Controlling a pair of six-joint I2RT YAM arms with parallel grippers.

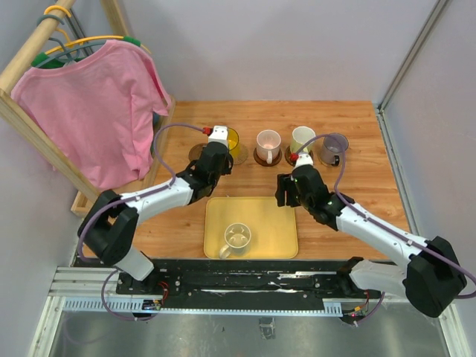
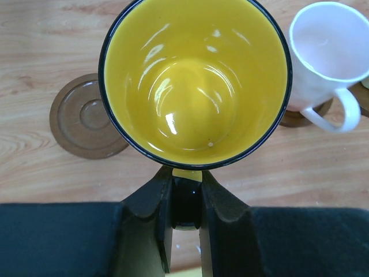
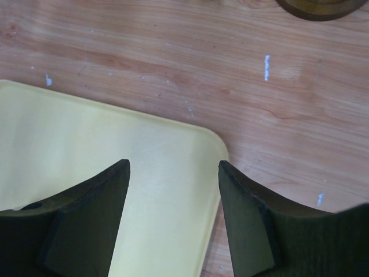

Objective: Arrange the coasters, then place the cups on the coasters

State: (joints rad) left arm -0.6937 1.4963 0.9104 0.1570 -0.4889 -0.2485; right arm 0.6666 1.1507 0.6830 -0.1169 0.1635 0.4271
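Note:
My left gripper (image 2: pixel 187 173) is shut on the dark handle of the yellow cup (image 2: pixel 196 81), which is upright at the back left of the row (image 1: pixel 232 140). An empty brown coaster (image 2: pixel 86 124) lies just left of it. To its right the pale pink cup (image 2: pixel 328 52) stands on a coaster (image 2: pixel 297 119). Further right in the top view are a pale green-white cup (image 1: pixel 301 137) and a grey-purple cup (image 1: pixel 333 147). A cream cup (image 1: pixel 237 238) sits in the yellow tray (image 1: pixel 279 223). My right gripper (image 3: pixel 173 164) hangs open and empty over the tray's far right corner.
A wooden rack with a pink shirt (image 1: pixel 89 111) stands at the left edge of the table. A grey wall (image 1: pixel 424 149) borders the right side. Part of a coaster (image 3: pixel 317 8) shows at the top of the right wrist view.

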